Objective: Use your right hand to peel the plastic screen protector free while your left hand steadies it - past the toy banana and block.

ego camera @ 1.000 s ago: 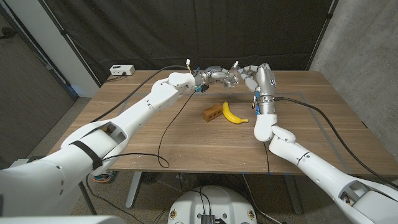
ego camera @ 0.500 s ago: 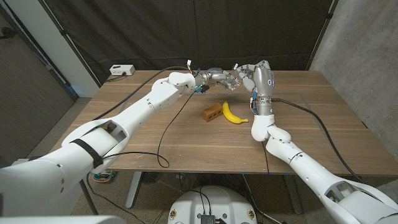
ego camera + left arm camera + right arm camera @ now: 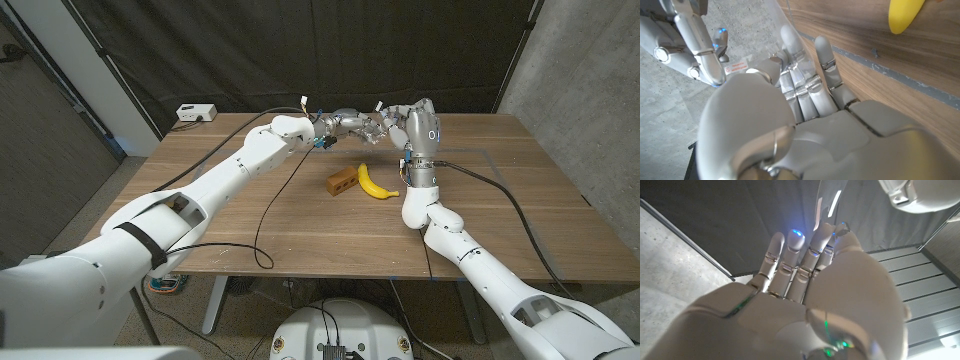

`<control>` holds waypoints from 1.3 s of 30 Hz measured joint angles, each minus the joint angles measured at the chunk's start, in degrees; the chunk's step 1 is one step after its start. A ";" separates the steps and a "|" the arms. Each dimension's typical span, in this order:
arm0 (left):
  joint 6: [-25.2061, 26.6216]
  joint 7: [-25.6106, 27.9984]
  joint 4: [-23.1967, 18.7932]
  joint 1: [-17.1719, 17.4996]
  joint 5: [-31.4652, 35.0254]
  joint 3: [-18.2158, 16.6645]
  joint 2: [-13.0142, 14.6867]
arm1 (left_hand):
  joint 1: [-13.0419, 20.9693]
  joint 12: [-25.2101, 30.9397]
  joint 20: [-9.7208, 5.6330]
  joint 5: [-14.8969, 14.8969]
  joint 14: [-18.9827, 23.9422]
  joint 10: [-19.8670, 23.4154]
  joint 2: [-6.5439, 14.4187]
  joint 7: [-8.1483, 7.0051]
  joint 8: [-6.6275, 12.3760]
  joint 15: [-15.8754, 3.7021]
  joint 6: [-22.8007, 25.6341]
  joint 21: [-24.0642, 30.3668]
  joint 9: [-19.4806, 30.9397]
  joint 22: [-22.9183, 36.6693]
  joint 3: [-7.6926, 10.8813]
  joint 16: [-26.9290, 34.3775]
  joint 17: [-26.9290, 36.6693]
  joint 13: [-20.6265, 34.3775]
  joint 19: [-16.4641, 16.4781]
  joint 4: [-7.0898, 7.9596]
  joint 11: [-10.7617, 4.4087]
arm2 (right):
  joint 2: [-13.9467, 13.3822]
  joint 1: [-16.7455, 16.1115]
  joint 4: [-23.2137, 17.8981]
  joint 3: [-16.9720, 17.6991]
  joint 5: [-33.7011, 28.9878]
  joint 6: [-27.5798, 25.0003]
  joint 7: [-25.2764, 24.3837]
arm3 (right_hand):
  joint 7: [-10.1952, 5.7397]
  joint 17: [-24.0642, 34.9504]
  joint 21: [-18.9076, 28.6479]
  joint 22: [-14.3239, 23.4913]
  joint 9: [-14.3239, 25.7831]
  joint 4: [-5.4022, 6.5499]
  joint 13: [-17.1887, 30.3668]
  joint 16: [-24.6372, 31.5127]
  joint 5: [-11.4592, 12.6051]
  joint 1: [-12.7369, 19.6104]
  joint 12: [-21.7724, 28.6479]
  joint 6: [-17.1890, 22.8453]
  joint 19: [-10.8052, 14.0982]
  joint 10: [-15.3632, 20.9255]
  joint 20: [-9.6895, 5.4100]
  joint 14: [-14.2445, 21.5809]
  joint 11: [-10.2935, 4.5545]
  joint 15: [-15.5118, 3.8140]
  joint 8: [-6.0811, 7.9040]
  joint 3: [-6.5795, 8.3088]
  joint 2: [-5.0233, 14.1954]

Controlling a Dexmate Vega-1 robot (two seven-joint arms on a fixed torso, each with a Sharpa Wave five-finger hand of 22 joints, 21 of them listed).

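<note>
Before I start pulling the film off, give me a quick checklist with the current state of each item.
1. Left hand holds the screen protector: ok, clear sheet runs between its fingers.
2. Right hand at the sheet: ok, raised beside the left.
3. Right hand's pinch on the film: cannot tell.
4. Banana and block out of the way: ok, nearer on the table.
5. Film already lifting: cannot tell.
</note>
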 measured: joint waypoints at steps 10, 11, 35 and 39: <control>-0.83 0.12 1.24 -0.04 -0.03 -0.10 -0.50 | -0.01 -0.06 0.00 -0.01 0.00 0.00 -0.01 0.08 -0.21 0.01 0.07 0.00 0.28 0.00 0.00 0.00 0.27 0.01 0.00 0.00 0.00 | 3.64 -1.22 1.03 4.55 0.01 3.88 -0.10 | 0.85 -1.44 0.00 -0.14 0.10 0.48 0.41 -4.21 -2.71 -3.05 -1.15 -5.52 -0.53 -3.64 -0.07 -0.92 0.48 0.30 -2.22 0.11 -1.72; -0.96 0.12 1.39 -0.10 -0.03 -0.10 -0.56 | -0.01 -0.07 0.00 -0.01 0.00 0.00 -0.01 0.08 -0.21 0.01 0.07 0.00 0.28 0.00 0.00 0.00 0.27 0.01 0.00 0.00 0.00 | 3.58 -1.23 1.03 4.50 0.38 3.89 -0.11 | 0.90 -1.64 0.00 -0.14 0.10 0.48 0.46 -4.48 -3.10 -3.09 -1.15 -5.57 -0.55 -3.64 -0.04 -0.92 0.49 0.30 -2.42 0.11 -1.76; -2.55 -0.96 4.09 -1.16 0.16 -0.05 -1.46 | -0.18 -0.56 0.00 0.03 0.09 0.12 -0.18 -0.13 -0.67 0.12 0.30 0.28 0.57 0.00 0.44 0.00 0.53 0.46 0.00 0.11 0.12 | -1.82 1.53 0.79 -3.25 7.79 -1.01 -0.17 | 1.02 -1.50 -0.33 0.27 -0.99 0.23 0.35 -5.25 -6.41 -4.13 -0.91 -3.57 -0.92 -2.26 -0.30 0.26 0.59 0.17 -2.42 1.31 -2.18; -2.76 -1.07 4.38 -1.26 0.33 -0.02 -1.54 | -0.18 -0.67 0.00 0.03 0.09 0.20 -0.18 -0.13 -0.70 0.12 0.30 0.28 0.59 0.00 0.44 0.00 0.80 0.46 0.00 0.11 0.20 | -1.75 1.76 1.19 -3.34 7.94 -1.01 -0.17 | 1.64 -1.16 -0.33 0.29 -1.49 0.23 0.85 -5.25 -6.40 -4.90 -0.94 -5.09 -0.92 -3.23 -0.30 0.26 0.90 0.17 -4.06 1.30 -2.52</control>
